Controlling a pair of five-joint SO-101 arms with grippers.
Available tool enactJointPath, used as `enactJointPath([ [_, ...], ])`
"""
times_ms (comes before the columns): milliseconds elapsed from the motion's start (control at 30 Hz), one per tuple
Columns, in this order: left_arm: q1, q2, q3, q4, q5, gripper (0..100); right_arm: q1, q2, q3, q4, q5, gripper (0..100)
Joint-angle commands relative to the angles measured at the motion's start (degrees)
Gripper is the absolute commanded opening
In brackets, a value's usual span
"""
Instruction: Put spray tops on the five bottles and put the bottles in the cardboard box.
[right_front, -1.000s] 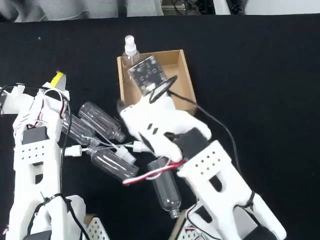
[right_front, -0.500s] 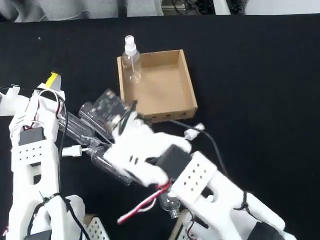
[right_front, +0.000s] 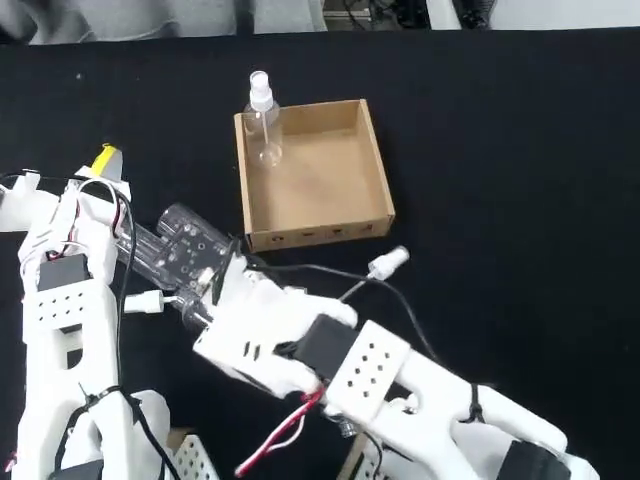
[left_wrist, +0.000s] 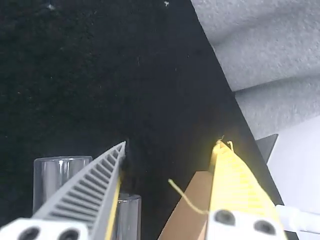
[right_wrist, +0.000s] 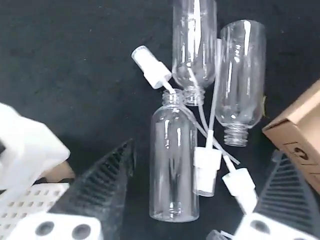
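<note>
Lying uncapped, clear threaded-neck bottles (right_wrist: 174, 165) among white spray tops (right_wrist: 150, 67).

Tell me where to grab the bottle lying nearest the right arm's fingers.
Grip the bottle across its straight middle, probably coming down from above. It lies flat on its side, so its round walls face both open fingers of the right gripper. Avoid the neck, where a spray top crowds it.

One bottle (right_front: 262, 120) stands in the cardboard box's (right_front: 318, 175) far left corner, a loose spray top (right_front: 388, 263) lies on the table (right_front: 520, 150) before its near right corner, and other bottles (right_wrist: 174, 160) cluster front-left of it
</note>
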Motion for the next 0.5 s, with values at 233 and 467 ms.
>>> enactJointPath([
  [233, -3.47, -2.02, -1.63, -1.23, 0.09, 25, -1.76, 13.49, -0.66, -10.81, -0.09, 36.0],
  [467, -3.56, -2.02, -1.63, -1.23, 0.09, 25, -1.67, 22.11, -2.95, -13.89, -0.09, 36.0],
])
